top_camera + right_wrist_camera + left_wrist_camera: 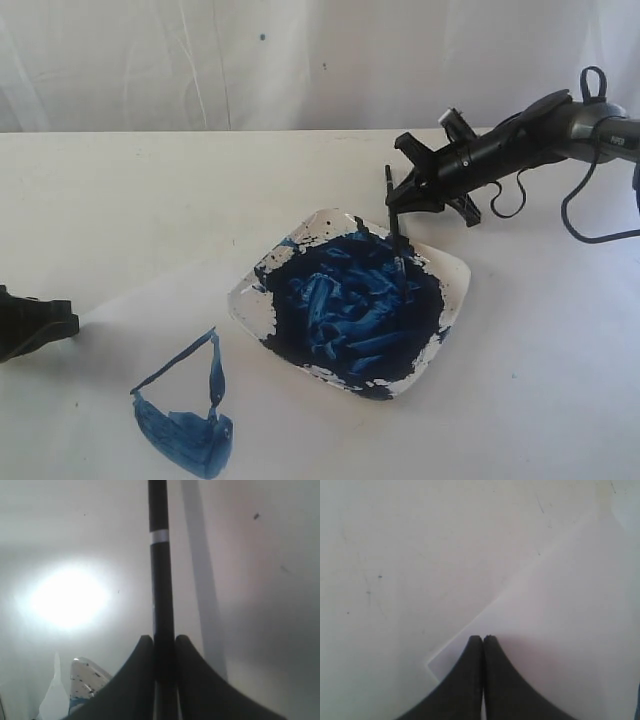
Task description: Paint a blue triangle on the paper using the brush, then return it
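Note:
The blue triangle (185, 415) is painted on the paper (120, 330) at the front left, its lower corner filled dark. My right gripper (402, 196) is shut on the brush (394, 225) and holds it nearly upright over the far edge of the plate, bristle end down in the blue paint. In the right wrist view the black handle (159, 580) runs between the closed fingers (142, 655). My left gripper (483, 638) is shut and empty, resting over a corner of the paper (560, 630) at the left edge of the exterior view.
A white square plate (455, 272) thickly covered in dark blue paint sits mid-table, right of the triangle. A white curtain hangs behind the table. The right arm's cable loops above the table at the right.

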### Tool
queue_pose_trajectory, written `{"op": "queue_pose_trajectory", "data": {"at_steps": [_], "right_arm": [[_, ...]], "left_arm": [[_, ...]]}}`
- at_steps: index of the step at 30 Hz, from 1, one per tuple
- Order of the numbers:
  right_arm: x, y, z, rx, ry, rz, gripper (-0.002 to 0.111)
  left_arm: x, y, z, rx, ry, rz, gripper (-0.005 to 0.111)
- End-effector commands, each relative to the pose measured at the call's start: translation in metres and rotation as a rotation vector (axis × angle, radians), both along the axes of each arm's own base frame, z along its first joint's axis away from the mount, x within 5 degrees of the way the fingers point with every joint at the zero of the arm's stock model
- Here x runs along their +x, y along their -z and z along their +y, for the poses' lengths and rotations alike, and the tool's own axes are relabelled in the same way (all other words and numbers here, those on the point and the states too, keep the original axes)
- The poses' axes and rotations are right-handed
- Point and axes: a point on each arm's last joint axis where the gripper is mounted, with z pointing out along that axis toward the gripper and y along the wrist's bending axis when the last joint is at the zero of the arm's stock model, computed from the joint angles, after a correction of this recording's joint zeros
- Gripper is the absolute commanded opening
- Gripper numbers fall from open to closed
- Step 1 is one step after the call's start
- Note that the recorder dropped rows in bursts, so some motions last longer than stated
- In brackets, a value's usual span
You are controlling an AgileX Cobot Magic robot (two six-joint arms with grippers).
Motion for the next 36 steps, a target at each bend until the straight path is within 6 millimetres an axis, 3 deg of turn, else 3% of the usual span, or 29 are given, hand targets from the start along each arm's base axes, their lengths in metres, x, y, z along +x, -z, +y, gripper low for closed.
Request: {"op": "queue_pose_trajectory", "data": {"at_steps": [1,14,27,36], "right_arm": [[-0.003,-0.012,0.004,-0.004,-0.024,-0.029,0.002],[-0.011,-0.02,0.016,-0.002,-0.104,-0.029,0.0],[-0.024,-0.043,0.045,-0.1,-0.196,-0.141,0.0],[-0.03,-0.04,0.057,-0.158,-0.242,-0.164,0.0]], "left_arm": [[-0.005,0.01,0.008,0.105,-0.032,0.077,0.0],[-0.005,0.01,0.008,0.105,-0.032,0.077,0.0],[-0.005,0.01,0.008,0.105,-0.032,0.077,0.0],[-0.005,0.01,0.008,0.105,-0.032,0.077,0.0]]}}
